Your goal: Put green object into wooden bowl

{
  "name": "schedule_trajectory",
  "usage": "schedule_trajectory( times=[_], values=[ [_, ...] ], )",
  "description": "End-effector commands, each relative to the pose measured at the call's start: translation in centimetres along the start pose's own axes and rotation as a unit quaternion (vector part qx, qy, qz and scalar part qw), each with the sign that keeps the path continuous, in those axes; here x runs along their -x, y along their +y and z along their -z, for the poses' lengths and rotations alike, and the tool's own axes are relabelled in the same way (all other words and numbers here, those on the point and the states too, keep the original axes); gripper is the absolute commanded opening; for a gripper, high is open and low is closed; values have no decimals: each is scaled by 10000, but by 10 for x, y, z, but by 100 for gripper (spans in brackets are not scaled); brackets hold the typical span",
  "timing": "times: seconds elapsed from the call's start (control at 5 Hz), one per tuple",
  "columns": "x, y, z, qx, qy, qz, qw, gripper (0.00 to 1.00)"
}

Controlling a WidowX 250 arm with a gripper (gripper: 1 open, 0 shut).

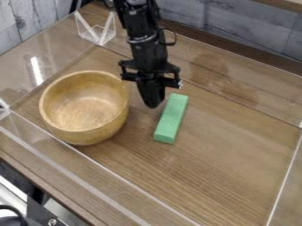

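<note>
Gripper (151, 100) hung near-vertical over the table (224, 168), fingers pinched fully together, nothing between them. Tip sat just beside the upper-left end of the green object (171, 118), apart from it by a thin gap or barely touching (hard to tell at this resolution). No grasp on the bar.

Green object lay flat on the wood, long axis running from upper right to lower left, just right of the wooden bowl (83, 107). Narrow strip of bare table between bar and bowl rim. Bowl stood upright, nothing inside, its right wall close to the gripper's left side. Tight there: little room between bowl wall, fingers and bar end.

Clear acrylic wall (130, 173) fenced the work area on the near side, with another pane along the right edge (287, 177). Bowl's left side sat near the left pane; its near rim sat near the front pane. Open room: wide patch of bare wood right of and in front of the bar, up to the right and near panes. More free surface behind the bar toward the back wall (253, 26). 1 small clear bracket (97, 31) stood at the back left, well apart from everything else.
</note>
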State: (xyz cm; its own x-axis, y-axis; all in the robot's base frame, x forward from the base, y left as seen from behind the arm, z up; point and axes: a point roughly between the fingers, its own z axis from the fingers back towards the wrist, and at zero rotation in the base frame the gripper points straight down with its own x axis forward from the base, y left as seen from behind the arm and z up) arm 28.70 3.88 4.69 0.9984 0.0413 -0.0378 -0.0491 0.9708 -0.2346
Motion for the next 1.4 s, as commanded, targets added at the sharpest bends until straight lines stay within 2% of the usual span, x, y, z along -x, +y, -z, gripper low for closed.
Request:
schedule_trajectory(
  times=[0.0,0.2,0.6,1.0,1.2],
  values=[
    [-4,3,-26,37,-367,82,9993,0],
    [-2,7,-32,116,-413,142,9990,0],
    [-11,14,-50,239,-450,365,9980,0],
    [-1,43,-67,370,-576,285,9972,0],
    [2,45,-65,387,-537,409,9970,0]
  ],
)
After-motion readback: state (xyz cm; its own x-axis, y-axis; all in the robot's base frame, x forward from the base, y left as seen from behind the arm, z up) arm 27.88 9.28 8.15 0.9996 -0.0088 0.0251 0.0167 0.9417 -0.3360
